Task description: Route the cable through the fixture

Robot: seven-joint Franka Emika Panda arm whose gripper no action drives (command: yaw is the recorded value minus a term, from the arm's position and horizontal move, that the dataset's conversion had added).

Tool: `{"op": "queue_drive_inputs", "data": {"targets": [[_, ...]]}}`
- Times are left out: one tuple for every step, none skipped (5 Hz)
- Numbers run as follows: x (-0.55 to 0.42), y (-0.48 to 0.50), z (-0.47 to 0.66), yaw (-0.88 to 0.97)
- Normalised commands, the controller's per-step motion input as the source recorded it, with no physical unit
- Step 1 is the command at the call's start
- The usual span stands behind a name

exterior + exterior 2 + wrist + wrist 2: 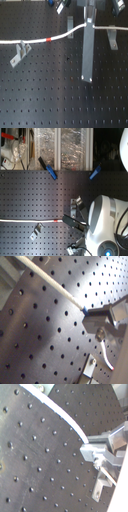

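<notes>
The white cable (30,41) runs from the first exterior view's left edge across the black board, with its red band (48,38) partway along. It rises to my gripper (88,26), which is shut on it. In both wrist views the cable (55,285) (57,411) passes between the grey fingertips (86,310) (86,446). A small metal fixture (20,53) stands just beneath the cable near the first exterior view's left; I cannot tell whether the cable passes through it. In the second exterior view the cable (25,220) lies above that fixture (36,232), and the gripper (72,223) holds it partway along.
Two more metal brackets stand on the board (45,95), one (70,23) just left of the gripper and one (112,37) to its right. The white cable (110,27) runs on from the gripper to the first exterior view's right edge. Blue-handled tools (49,170) lie at the board's far side.
</notes>
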Motion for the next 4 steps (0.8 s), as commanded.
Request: {"op": "queue_drive_inputs", "data": {"targets": [[0.027,-0.004,0.1,-0.2],[0.012,-0.519,-0.19,-0.23],[-0.005,-0.043,0.0,0.0],[0.0,0.0,0.02,0.0]]}}
